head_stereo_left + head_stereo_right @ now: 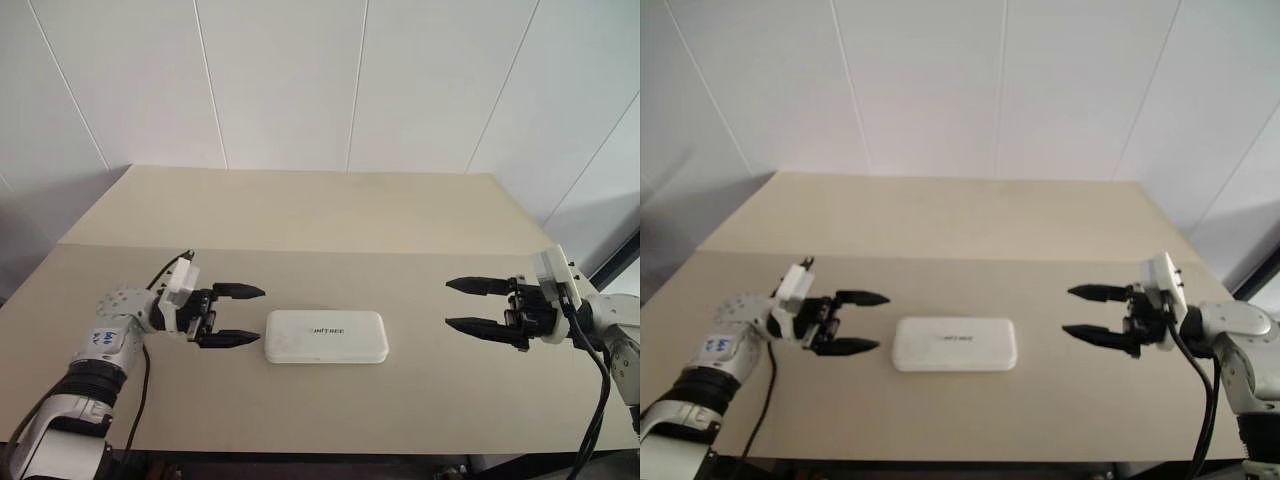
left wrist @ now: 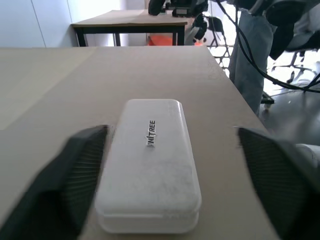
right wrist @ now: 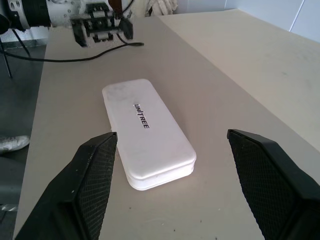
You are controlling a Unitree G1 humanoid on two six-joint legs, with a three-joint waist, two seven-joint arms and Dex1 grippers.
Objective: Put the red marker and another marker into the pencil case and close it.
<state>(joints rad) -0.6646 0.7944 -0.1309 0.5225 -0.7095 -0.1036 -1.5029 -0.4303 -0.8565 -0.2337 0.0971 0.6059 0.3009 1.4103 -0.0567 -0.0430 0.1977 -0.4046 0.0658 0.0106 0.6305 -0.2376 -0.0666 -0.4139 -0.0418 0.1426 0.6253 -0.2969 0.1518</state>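
Table (image 1: 300,210) holds pencil case (image 1: 326,336) beside left tool (image 1: 236,315).

Left gripper (image 1: 243,315) and right gripper (image 1: 470,305) gape, facing inward.

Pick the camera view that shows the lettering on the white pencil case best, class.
The left wrist view: the pencil case lies close, its lid shut, and the dark lettering reads clearly. The right wrist view shows the same lettering from farther off. In both eye views the case is small and the lettering tiny.
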